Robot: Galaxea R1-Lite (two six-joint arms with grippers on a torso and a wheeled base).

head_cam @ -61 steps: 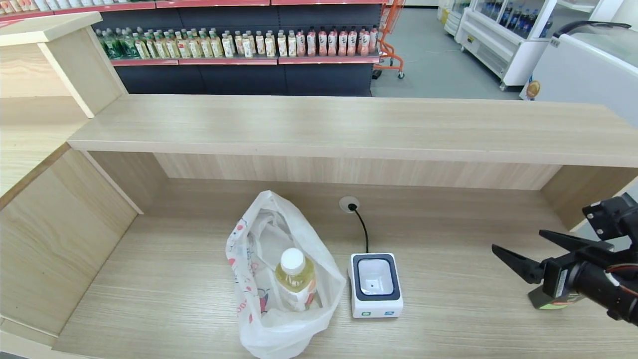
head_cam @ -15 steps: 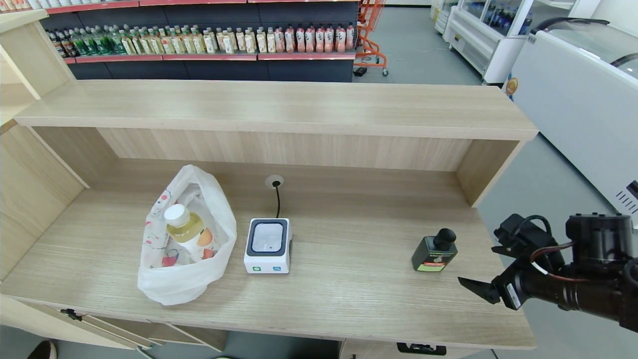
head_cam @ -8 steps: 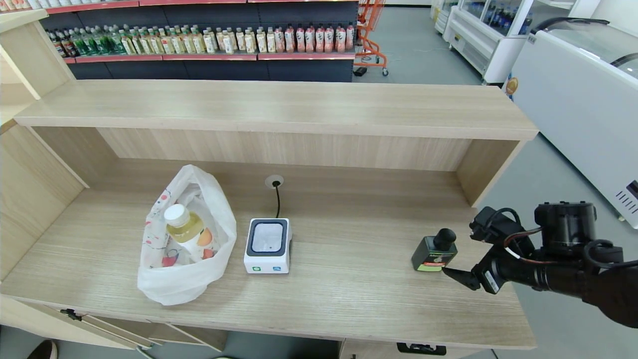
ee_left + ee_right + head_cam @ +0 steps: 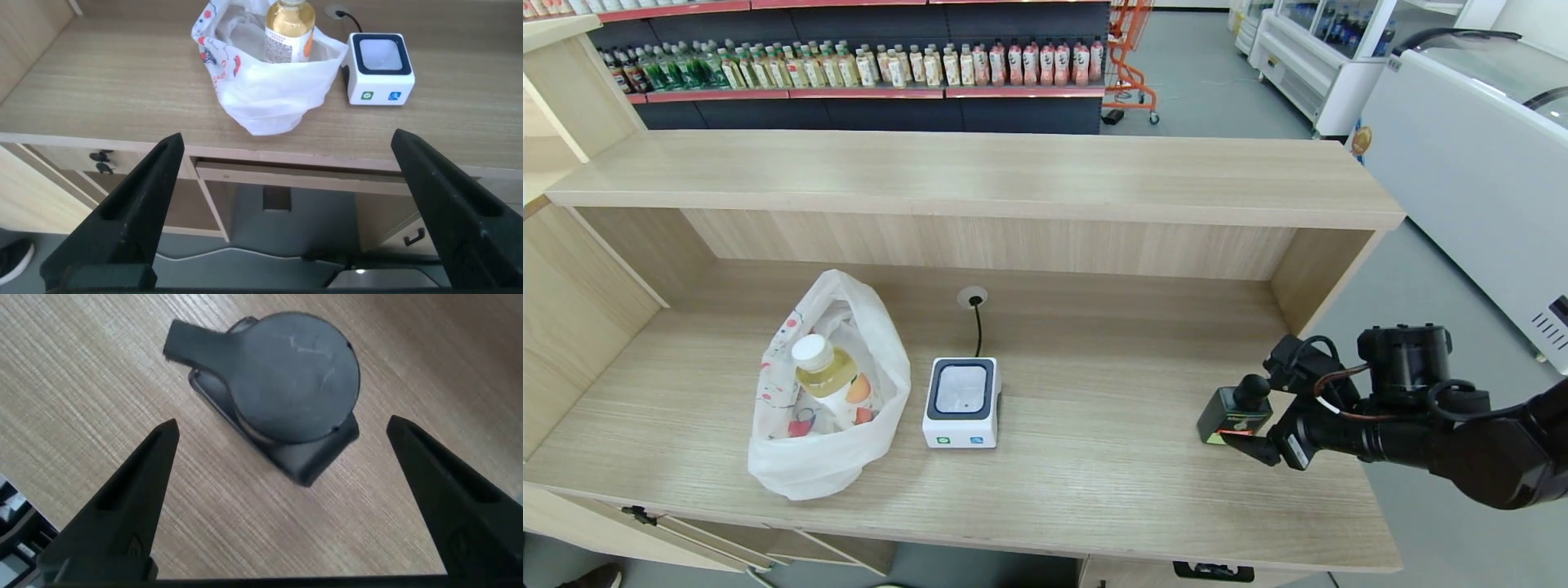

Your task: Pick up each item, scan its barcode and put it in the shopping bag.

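Note:
A small dark green bottle (image 4: pixel 1230 415) with a round black cap (image 4: pixel 294 376) stands upright on the right part of the wooden counter (image 4: pixel 1094 474). My right gripper (image 4: pixel 1248 423) is open, one finger on each side of that bottle, and in the right wrist view the gripper (image 4: pixel 282 423) frames the cap without touching it. The white shopping bag (image 4: pixel 827 408) on the left holds a yellow drink bottle (image 4: pixel 825 377). A white barcode scanner (image 4: pixel 961 400) sits just right of the bag. My left gripper (image 4: pixel 288 137) is open, raised in front of the counter's edge.
A raised shelf (image 4: pixel 972 175) runs along the back of the counter, with side walls at both ends. The scanner's cable (image 4: pixel 978 327) goes into a hole behind it. Bare counter lies between scanner and dark bottle. Drawers (image 4: pixel 212 196) sit below the front edge.
The head camera shifted after the oldest frame. Over the last second my right gripper has moved left and down over the counter until its open fingers stand around the dark bottle.

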